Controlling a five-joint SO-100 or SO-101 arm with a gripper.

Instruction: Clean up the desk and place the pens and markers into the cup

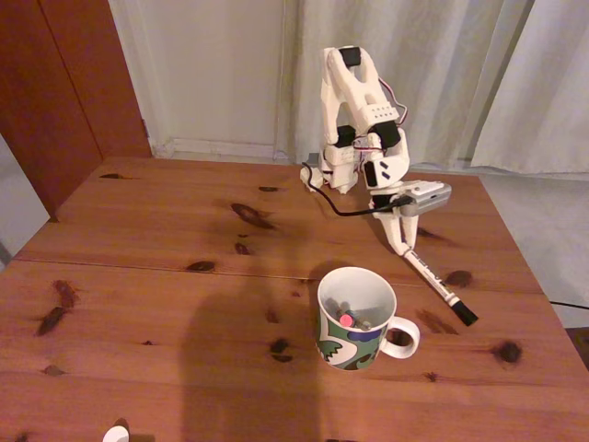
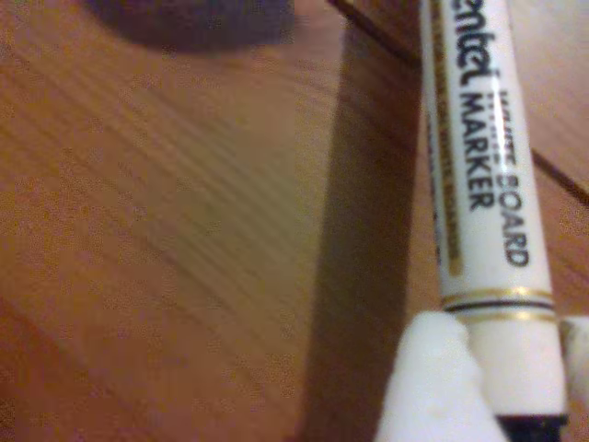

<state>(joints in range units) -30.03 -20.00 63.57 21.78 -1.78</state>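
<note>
White tool fingers (image 2: 433, 382) fill the lower right of my wrist view, clenched on either side of the whiteboard marker (image 2: 483, 230) near its black end. I read "WHITE BOARD MARKER" and part of a brand, "entel", on the barrel. In the fixed view my tool (image 1: 405, 247) sits right of centre, the marker (image 1: 440, 287) slanting down to its black cap on the desk (image 1: 138, 276). That desk is reddish-brown knotty wood with a seam across it. The cup (image 1: 355, 318) stands lower centre, just left of the marker, with pens (image 1: 348, 319) inside. Pale curtains (image 1: 442, 74) hang behind.
</note>
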